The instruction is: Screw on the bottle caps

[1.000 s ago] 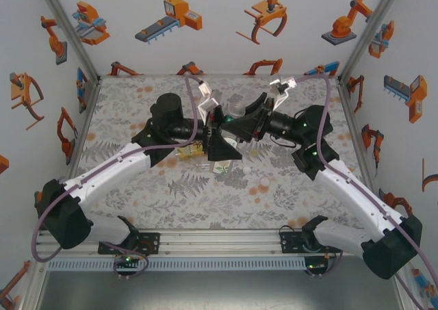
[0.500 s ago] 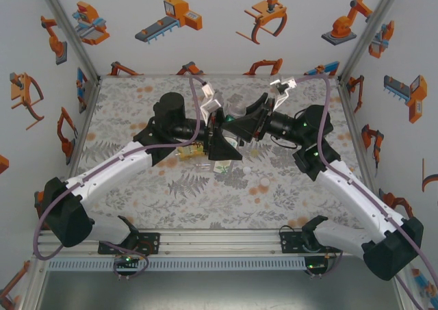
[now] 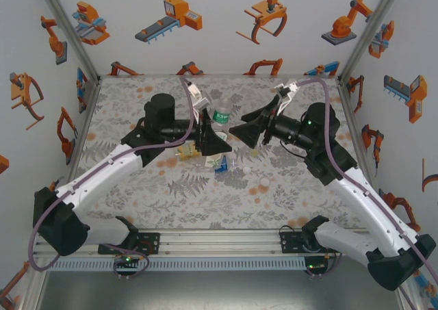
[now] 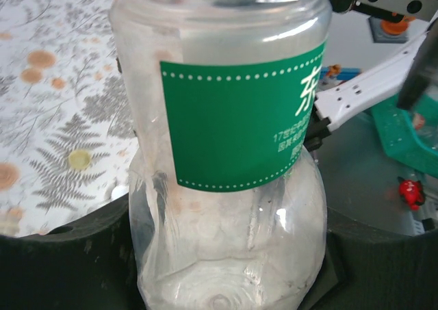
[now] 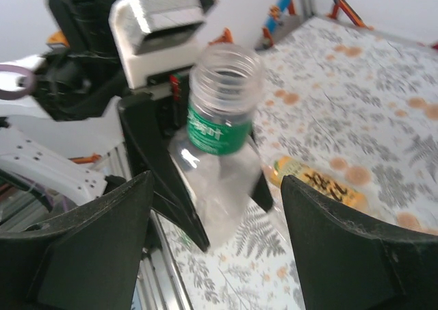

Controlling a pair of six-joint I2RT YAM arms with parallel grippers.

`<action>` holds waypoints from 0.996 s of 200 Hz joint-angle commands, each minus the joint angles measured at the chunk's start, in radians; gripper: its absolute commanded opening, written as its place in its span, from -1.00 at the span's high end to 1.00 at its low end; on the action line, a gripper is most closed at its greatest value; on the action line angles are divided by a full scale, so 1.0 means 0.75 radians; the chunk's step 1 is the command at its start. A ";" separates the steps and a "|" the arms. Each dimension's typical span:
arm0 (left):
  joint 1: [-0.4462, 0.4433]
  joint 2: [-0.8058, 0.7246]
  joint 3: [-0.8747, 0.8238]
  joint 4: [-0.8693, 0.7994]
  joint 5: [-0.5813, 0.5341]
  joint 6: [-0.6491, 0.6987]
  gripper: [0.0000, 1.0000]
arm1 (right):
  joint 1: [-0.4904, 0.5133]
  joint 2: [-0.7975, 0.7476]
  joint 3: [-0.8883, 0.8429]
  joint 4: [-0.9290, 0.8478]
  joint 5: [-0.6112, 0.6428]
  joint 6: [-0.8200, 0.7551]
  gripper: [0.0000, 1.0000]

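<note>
My left gripper (image 3: 211,136) is shut on the lower body of the pale bottle with the green-white label (image 3: 220,114), holding it above the mat. In the left wrist view the bottle (image 4: 226,118) sits between the dark fingers (image 4: 61,255). Its threaded neck (image 5: 226,69) is bare and points up past my right gripper (image 5: 217,248), which stands open a short way off with nothing between its fingers. The yellow-labelled bottle (image 3: 190,152) lies on the mat under the left gripper, also visible as the yellow bottle (image 5: 321,183). The blue-labelled bottle (image 3: 219,163) lies beside it. A small white cap (image 3: 247,170) rests on the mat.
The floral mat (image 3: 171,194) covers the table, with walls close on three sides. The two arms meet over the middle of the mat; the aluminium rail (image 3: 219,245) with the arm bases runs along the near edge.
My right gripper has opened and drawn back to the right, away from the bottle's neck. The left gripper has closed on the bottle and shifted slightly left.
</note>
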State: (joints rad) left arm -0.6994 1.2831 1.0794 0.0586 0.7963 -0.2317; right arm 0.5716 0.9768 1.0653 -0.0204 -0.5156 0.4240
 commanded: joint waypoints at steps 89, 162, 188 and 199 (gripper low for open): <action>0.005 -0.306 -0.150 -0.303 -0.458 0.079 1.00 | -0.030 0.099 -0.075 -0.782 0.670 0.151 -0.20; -0.003 -0.369 -0.208 -0.391 -0.613 -0.010 1.00 | -0.030 0.277 -0.253 -0.873 0.786 0.208 -0.14; -0.006 -0.346 -0.179 -0.467 -0.677 -0.059 1.00 | -0.030 0.348 -0.295 -0.846 0.809 0.223 -0.13; -0.006 -0.333 -0.164 -0.499 -0.694 -0.080 1.00 | -0.030 0.367 -0.315 -0.820 0.812 0.228 -0.13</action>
State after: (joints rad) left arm -0.6998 1.0210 0.9325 -0.2489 0.3309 -0.2367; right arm 0.5529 1.2301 0.8566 -0.6460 0.0505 0.5690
